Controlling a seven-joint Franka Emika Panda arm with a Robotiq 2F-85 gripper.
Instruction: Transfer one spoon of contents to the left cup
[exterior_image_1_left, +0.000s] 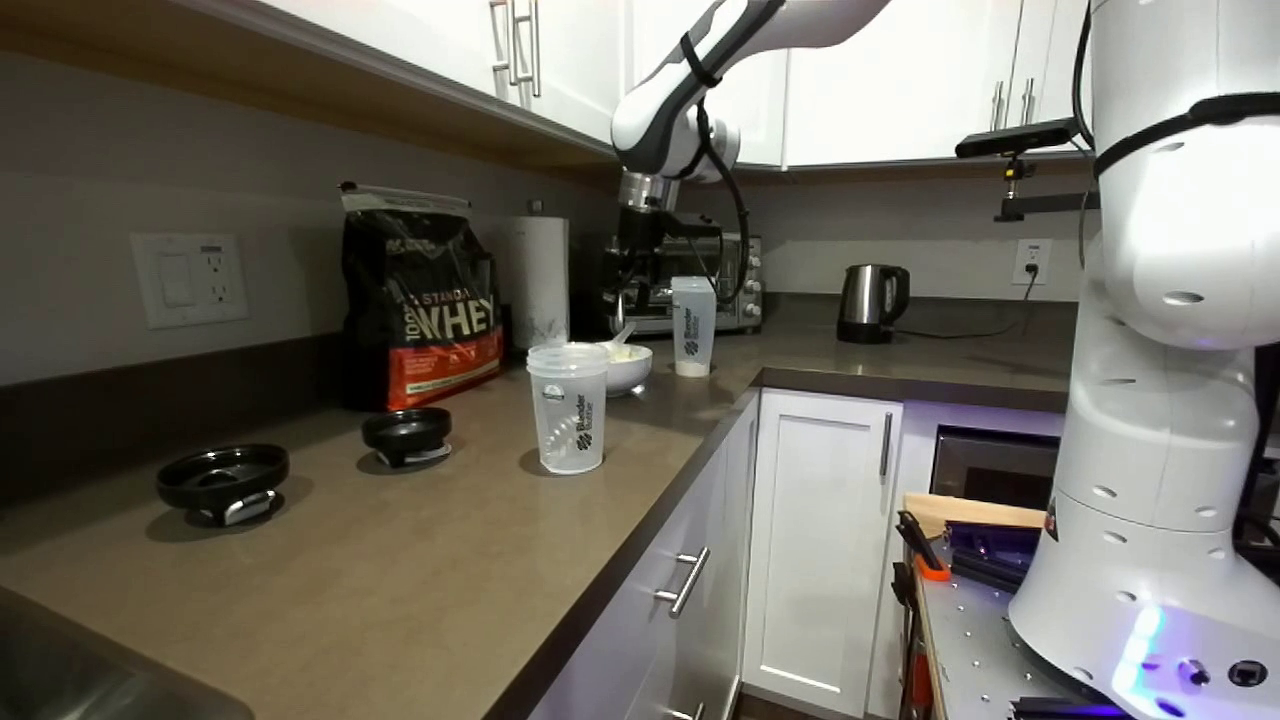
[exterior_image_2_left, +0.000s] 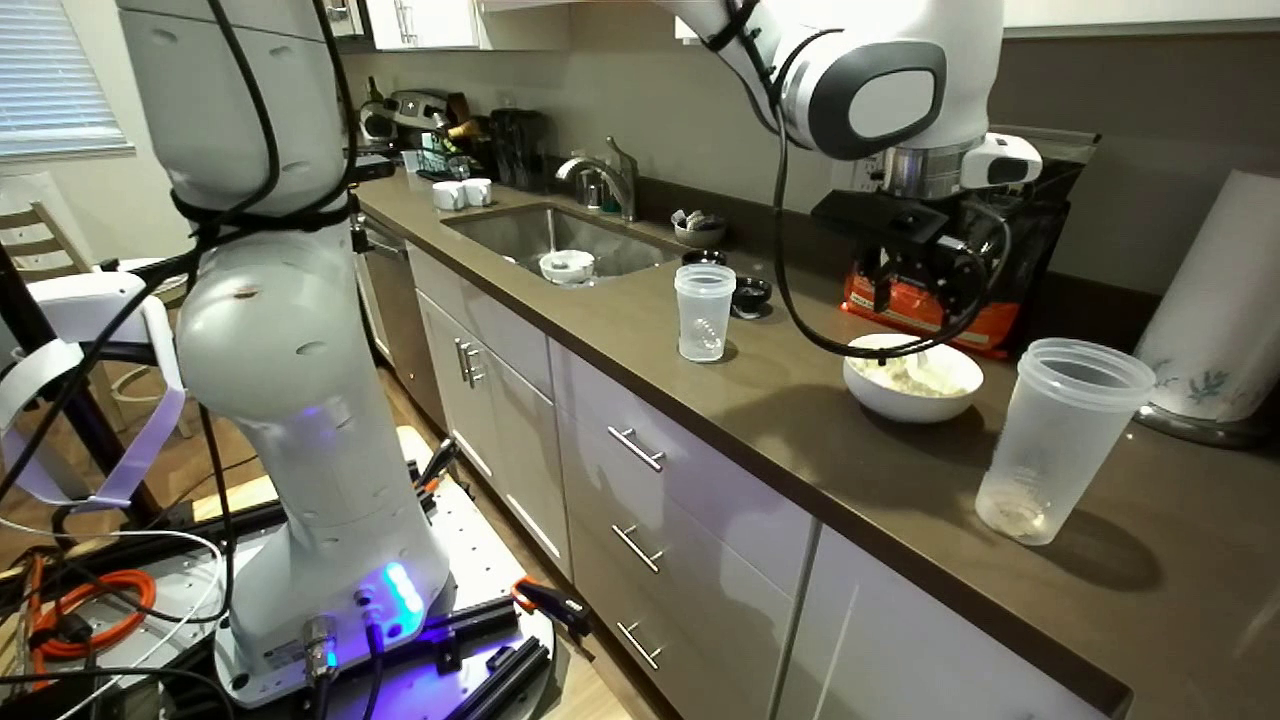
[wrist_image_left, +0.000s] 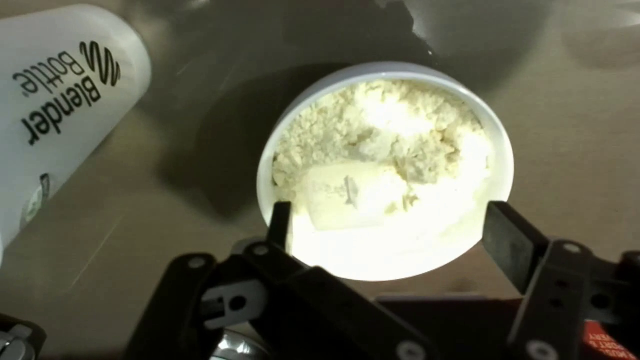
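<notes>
Fingers (wrist_image_left: 510, 245) stand spread, nothing grasped, above white bowl (exterior_image_2_left: 905, 405). White scoop (exterior_image_1_left: 622, 336) lies in bowl's powder (wrist_image_left: 360, 125), beneath fingers; long axis tilts, upper end above bowl rim. Probable next move: descent to upper end.

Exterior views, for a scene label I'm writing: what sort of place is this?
A kitchen, probably in a home: there is a sink, a steel kettle and white wall cabinets.

White arm (exterior_image_2_left: 300, 400), looping black cable (exterior_image_2_left: 779, 220), grey-screwed black pincer (wrist_image_left: 389, 212)
</notes>
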